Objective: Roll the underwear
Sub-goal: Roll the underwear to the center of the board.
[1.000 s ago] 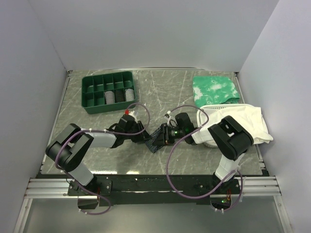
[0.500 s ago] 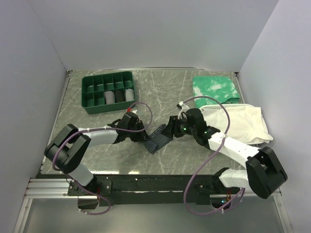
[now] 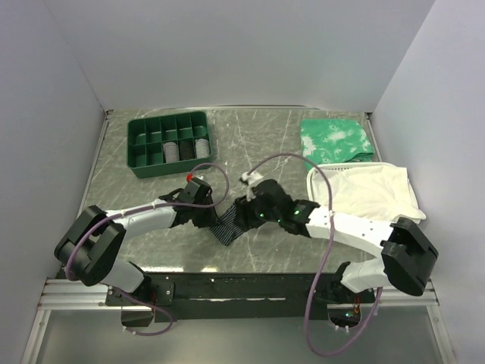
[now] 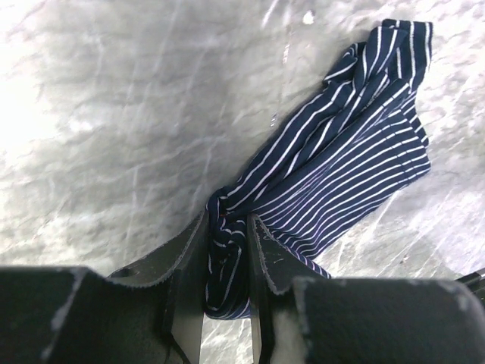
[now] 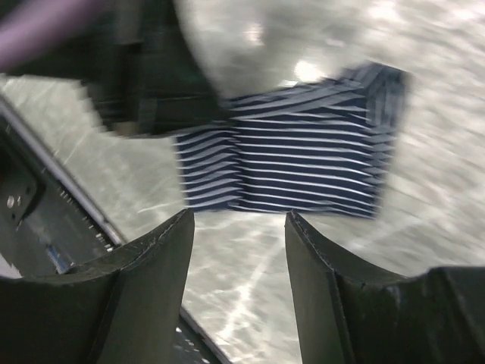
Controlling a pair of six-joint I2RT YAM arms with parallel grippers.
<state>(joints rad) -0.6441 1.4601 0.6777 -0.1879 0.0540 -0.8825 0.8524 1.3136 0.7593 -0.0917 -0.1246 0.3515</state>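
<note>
From bases at the bottom edge of the top view, both arms lie low and stretch toward the middle of the counter, the left from lower left and the right from lower right, with their wrists nearly meeting. The left end effector is clamped narrow on a bunched corner of the underwear. The rest of the striped fabric spreads flat toward the upper right of that wrist view. The right end effector hovers over the garment, jaws apart with nothing between them. Its view is blurred, and the left arm there is only a dark smear at upper left. In the top view the wrists hide much of the underwear. Farther back, a white cloth lies at right, crossed by a cable. A green tray sits at upper left, its contents too small to tell. A green mottled cloth lies at upper right.
</note>
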